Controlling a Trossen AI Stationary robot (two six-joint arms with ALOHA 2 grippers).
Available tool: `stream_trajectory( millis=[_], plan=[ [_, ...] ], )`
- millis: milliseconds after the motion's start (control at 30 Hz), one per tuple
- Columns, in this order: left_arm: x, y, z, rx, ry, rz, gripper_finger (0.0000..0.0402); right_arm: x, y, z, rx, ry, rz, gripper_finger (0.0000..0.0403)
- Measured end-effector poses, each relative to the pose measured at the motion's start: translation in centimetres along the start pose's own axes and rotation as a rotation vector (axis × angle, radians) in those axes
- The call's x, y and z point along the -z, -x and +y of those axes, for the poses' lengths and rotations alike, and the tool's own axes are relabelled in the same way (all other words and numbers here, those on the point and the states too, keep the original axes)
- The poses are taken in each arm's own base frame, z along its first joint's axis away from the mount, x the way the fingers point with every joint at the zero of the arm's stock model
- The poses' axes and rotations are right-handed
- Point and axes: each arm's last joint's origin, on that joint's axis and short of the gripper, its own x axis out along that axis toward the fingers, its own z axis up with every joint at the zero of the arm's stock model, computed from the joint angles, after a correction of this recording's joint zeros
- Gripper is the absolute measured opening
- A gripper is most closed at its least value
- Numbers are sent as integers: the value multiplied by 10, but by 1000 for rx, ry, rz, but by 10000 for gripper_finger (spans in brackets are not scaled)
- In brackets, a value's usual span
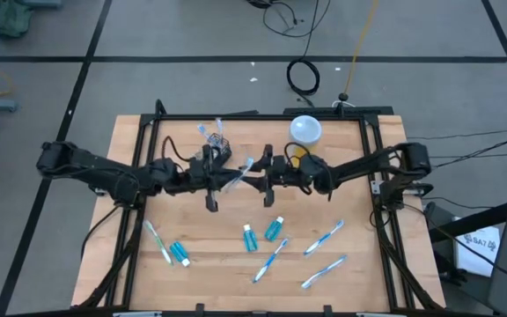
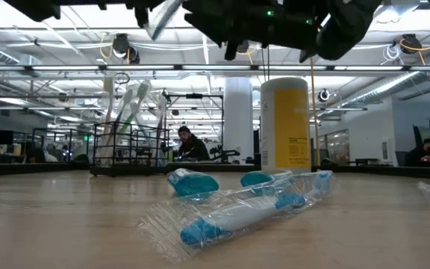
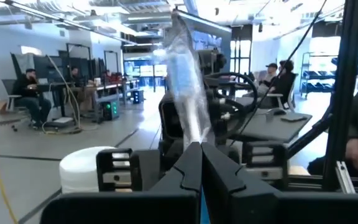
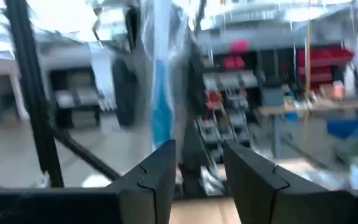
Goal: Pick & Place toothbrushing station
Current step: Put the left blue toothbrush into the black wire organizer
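Wooden surface (image 1: 209, 255) on a grey tiled floor, open workshop behind with desks and seated people.

Black wire-mesh basket (image 1: 217, 144) sits toward the far edge of the surface, left of centre, with several toothbrushes standing upright in it; the low view shows it at the back left (image 2: 129, 149).

Wrapped toothbrush (image 1: 236, 179) is held up above the middle of the surface, between the two end effectors. Left end effector (image 1: 211, 180) is clamped shut on it: in the left wrist view the fingers (image 3: 188, 171) meet with no gap and the clear wrapper with its blue-and-white brush (image 3: 182, 81) rises from between them. Right end effector (image 1: 268, 180) faces it from the other side, jaws apart; in the right wrist view the brush (image 4: 161, 81) stands beyond the parted fingers (image 4: 157, 177), and whether they touch it cannot be told.

Loose on the near half of the surface:
- one toothbrush (image 1: 158, 242) with a teal tube (image 1: 180, 254) just beside it, near left
- two teal tubes (image 1: 250, 238) (image 1: 275, 229) near centre
- three toothbrushes (image 1: 270, 261) (image 1: 322, 238) (image 1: 324, 272) to the right

White-lidded yellow canister (image 1: 304, 130) stands near the far edge, right of the basket.
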Motion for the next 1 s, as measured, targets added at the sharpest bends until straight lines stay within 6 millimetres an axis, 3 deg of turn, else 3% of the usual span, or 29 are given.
stream_trajectory(
  millis=[200, 467, 667, 1000],
  plan=[
    [6, -5, -1, -1, -3, -18, 1, 5, -1, 1, -174, 1, -34, 125],
    [1, -3, -3, 8, -33, -34, 2, 6, 0, -6, -166, -18, -22, 131],
    [0, -1, -5, 18, -78, -37, 2, 6, 1, -12, -262, -73, 3, 166],
    [0, -1, -4, -26, -80, -32, 1, 5, 1, -14, -260, -76, -3, 220]
  ],
)
